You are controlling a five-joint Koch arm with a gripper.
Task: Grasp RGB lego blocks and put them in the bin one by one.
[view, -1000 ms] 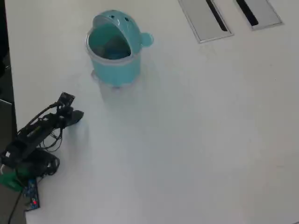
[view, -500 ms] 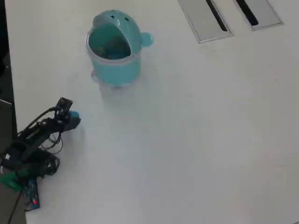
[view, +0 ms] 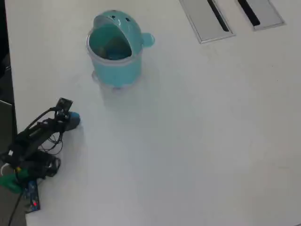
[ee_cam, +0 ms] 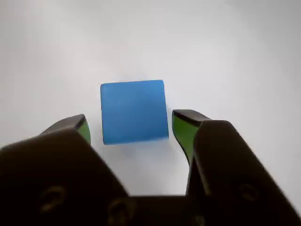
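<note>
In the wrist view a blue lego block [ee_cam: 134, 111] lies on the white table between my two green-padded fingertips [ee_cam: 182, 129]. My gripper [ee_cam: 131, 127] is open, with a gap on each side of the block. In the overhead view my gripper [view: 70, 117] is at the left side of the table with the blue block [view: 74, 121] showing beside it. The light teal bin [view: 115, 47] with its domed hood stands farther up the table. The red and yellow-green blocks are not visible on the table.
Two grey slotted panels [view: 207, 19] are set into the table at the top right of the overhead view. The arm's base and cables [view: 23, 165] sit at the left edge.
</note>
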